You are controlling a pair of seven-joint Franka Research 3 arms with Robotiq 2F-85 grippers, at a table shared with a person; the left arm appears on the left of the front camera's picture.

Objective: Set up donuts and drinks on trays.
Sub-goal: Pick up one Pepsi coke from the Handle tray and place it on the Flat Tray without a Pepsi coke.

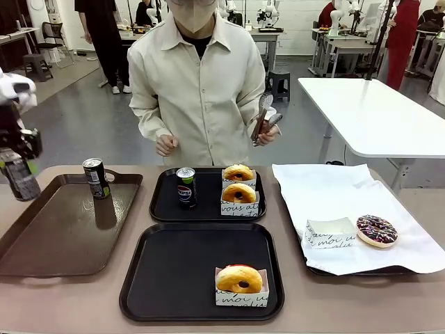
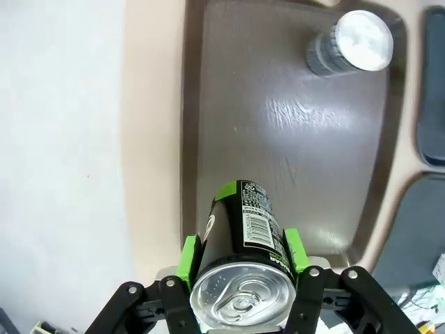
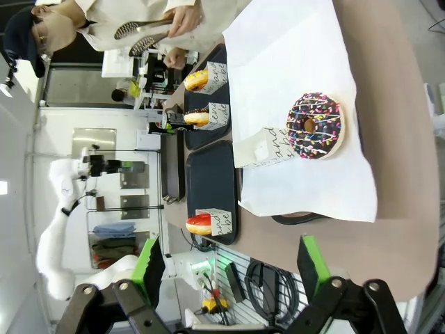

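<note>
A soda can [image 2: 243, 219] is gripped in the jaws of the left gripper [image 2: 240, 256] at nine o'clock of the brown tray [image 2: 278, 139], evidently for transfer to the near black tray [image 1: 174, 271]; the right gripper [image 3: 229, 268] is held wide open, empty.

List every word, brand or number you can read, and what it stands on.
"moi, u": script on the donut sleeve on the near tray.
"vous aut": script on the front sleeve on the far tray.
Pepsi logo: on the Pepsi can, far tray.
Empty sleeve on the white paper: script partly legible, "and".
Held can in the left hand: barcode, print too small.
</note>
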